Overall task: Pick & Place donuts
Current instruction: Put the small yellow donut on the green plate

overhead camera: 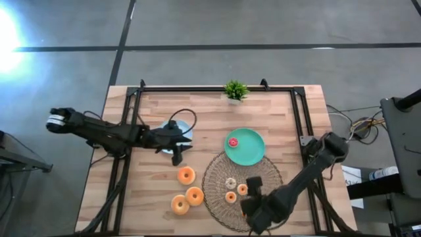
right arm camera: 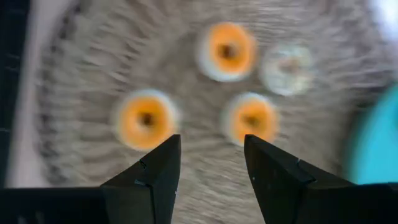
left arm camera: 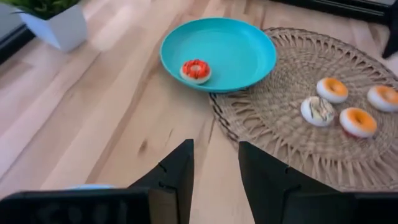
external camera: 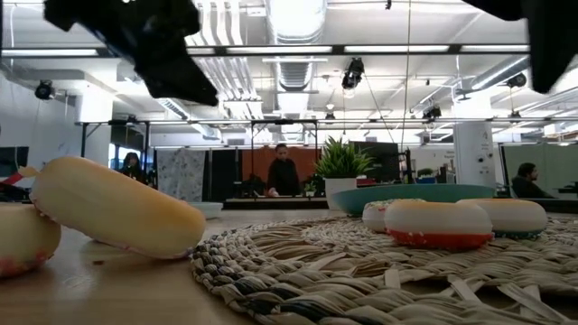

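1. Left gripper (overhead camera: 179, 146) hovers over bare wood by the blue plate (overhead camera: 172, 129), fingers (left arm camera: 175, 180) spread with a clear gap, nothing between them, touching nothing.
2. Right gripper (overhead camera: 253, 195) sits above the near side of the woven mat (overhead camera: 217, 197), fingers (right arm camera: 155, 177) apart, empty; mat shows through the gap.
3. Donuts: one pink-iced donut (overhead camera: 232, 141) lies on the green plate (overhead camera: 253, 150), toward its left side.
4. Three large orange donuts (overhead camera: 186, 176) lie on the table left of the mat, two of them touching each other, the third just above them.
5. Small donuts on the mat (left arm camera: 339, 102): left wrist view shows four, three orange-topped and one white-iced, close together but apart. Right wrist view shows four too.
6. High view: right arm covers part of the mat; only three small donuts are clear there.
7. Low view: both grippers are cut off at the top edge, dark shapes only; large donut (external camera: 113, 208) in the foreground leans tilted on another.
8. Right wrist view is motion-blurred, icing detail unreadable.
9. Blue plate mostly hidden under the left arm.
10. Potted plant (overhead camera: 235, 91) at the far table edge. People in the room behind, in the low view, too small to detail.
11. No readable writing or labels.
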`<action>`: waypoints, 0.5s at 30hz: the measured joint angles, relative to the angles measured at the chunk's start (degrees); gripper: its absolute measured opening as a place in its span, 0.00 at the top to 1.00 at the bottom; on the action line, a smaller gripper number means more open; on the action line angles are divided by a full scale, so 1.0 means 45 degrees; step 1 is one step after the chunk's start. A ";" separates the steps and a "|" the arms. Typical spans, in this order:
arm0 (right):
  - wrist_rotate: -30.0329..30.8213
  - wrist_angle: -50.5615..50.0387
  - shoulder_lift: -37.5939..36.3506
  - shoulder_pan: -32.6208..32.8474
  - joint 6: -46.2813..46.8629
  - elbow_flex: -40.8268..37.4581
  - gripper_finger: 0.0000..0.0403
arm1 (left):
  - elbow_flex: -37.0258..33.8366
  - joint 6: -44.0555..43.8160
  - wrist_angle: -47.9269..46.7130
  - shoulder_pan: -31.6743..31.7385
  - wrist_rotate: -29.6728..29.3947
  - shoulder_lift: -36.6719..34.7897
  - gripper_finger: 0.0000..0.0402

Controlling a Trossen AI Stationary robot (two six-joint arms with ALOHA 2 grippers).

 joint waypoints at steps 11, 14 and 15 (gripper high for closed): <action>-0.1830 -0.1117 0.2931 0.0378 0.2709 0.3447 0.58 | -0.0639 0.0264 0.0047 -0.0006 -0.0054 -0.0838 0.75; -0.1818 -0.1106 0.3353 0.0490 0.3259 0.3801 0.59 | -0.0639 0.0316 0.0081 0.0003 -0.0054 -0.0820 0.75; -0.1820 -0.1104 0.3471 0.0523 0.3426 0.3886 0.60 | -0.0639 0.0411 0.0066 0.0003 -0.0050 -0.0808 0.75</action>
